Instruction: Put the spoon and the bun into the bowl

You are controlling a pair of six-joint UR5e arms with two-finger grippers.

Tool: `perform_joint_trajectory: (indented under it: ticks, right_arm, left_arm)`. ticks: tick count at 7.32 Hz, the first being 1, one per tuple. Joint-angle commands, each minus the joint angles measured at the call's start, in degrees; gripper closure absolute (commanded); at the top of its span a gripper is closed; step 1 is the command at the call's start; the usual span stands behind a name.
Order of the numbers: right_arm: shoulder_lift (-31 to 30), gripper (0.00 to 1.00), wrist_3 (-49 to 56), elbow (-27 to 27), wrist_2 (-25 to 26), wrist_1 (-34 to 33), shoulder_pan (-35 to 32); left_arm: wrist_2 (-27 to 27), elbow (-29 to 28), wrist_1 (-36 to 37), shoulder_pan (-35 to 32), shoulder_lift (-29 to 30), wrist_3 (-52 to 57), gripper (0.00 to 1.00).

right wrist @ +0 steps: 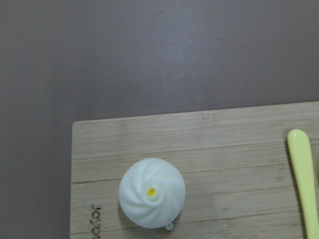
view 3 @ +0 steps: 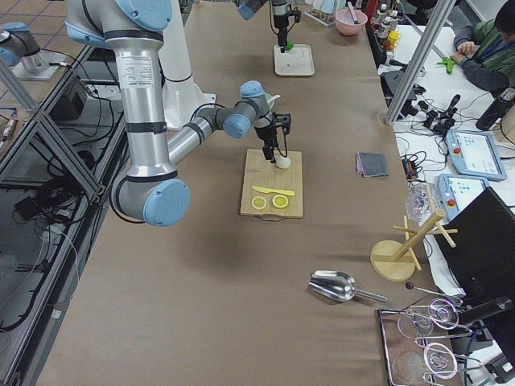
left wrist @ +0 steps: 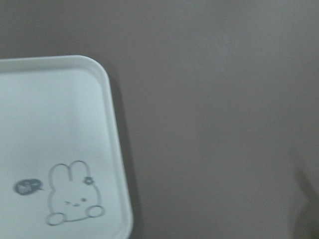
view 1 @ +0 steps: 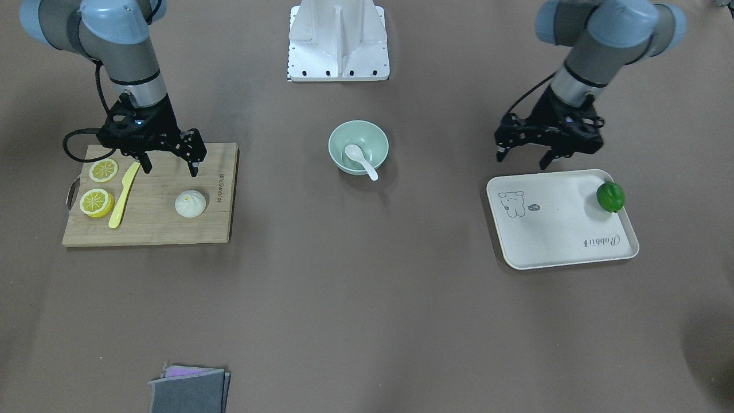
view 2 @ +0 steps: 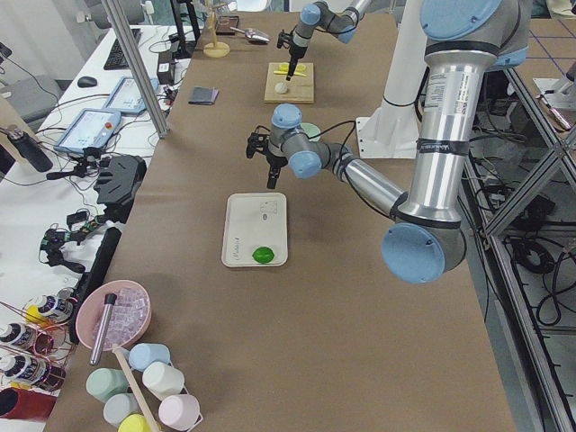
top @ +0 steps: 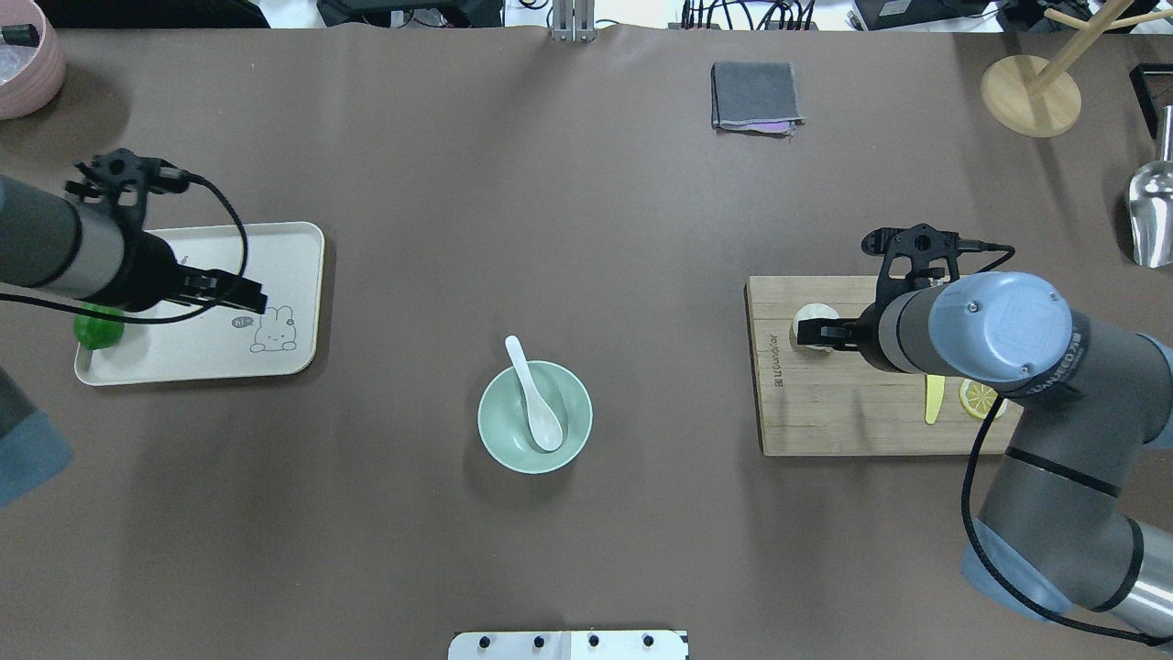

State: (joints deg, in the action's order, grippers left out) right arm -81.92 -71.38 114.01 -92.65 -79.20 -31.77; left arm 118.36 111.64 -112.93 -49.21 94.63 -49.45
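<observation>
The pale mint-green bowl (view 1: 367, 135) (top: 504, 422) stands at the table's middle. The white spoon (view 1: 361, 160) (top: 536, 403) lies in it, scoop down and handle over the rim. The white bun (view 1: 190, 203) (right wrist: 152, 193) sits on the wooden cutting board (view 1: 155, 223) (right wrist: 224, 144). It also shows in the overhead view (top: 806, 323), partly hidden by the wrist. My right gripper (view 1: 170, 166) (top: 829, 335) is open and empty, just above the board beside the bun. My left gripper (view 1: 523, 160) (top: 243, 291) is open and empty over the edge of the white tray (view 1: 562, 229) (left wrist: 50, 124).
Two lemon slices (view 1: 103, 170) and a yellow plastic knife (view 1: 123, 195) share the board. A green lime (view 1: 610, 197) lies on the tray. A folded grey cloth (top: 753, 94), a wooden stand (top: 1031, 94) and a metal scoop (top: 1153, 215) are at the far side.
</observation>
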Motion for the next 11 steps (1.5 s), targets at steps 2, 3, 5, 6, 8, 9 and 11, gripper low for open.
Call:
perform_joint_trajectory:
  ticks: [2, 3, 5, 6, 8, 9, 11]
  right_arm:
    - [4.8, 0.22, 2.0, -6.5, 4.7, 0.1, 2.2]
    - [4.9, 0.28, 3.9, -6.7, 5.5, 0.2, 1.9]
    - [4.9, 0.35, 4.5, -7.6, 5.6, 0.2, 1.4]
    - [5.0, 0.43, 4.4, -8.2, 6.3, 0.2, 1.5]
    - [5.2, 0.73, 4.3, -8.6, 6.5, 0.3, 1.7]
    - [5.8, 1.0, 4.3, -8.6, 6.5, 0.1, 1.7]
    - [8.1, 1.0, 4.0, -8.0, 6.2, -0.5, 1.7]
  left_arm:
    - [2.8, -0.3, -0.1, -4.8, -3.2, 7.6, 0.02]
    - [2.8, -0.3, -0.1, -4.8, -3.2, 7.6, 0.02]
    - [2.8, -0.5, -0.1, -4.7, -3.0, 7.6, 0.02]
    - [2.7, -0.5, -0.1, -4.7, -3.0, 7.5, 0.02]
    - [2.7, -0.6, -0.1, -4.6, -3.0, 7.3, 0.02]
    - [2.7, -0.6, -0.1, -4.6, -3.0, 7.2, 0.02]
    - [2.7, -0.6, -0.2, -4.6, -3.0, 7.0, 0.02]
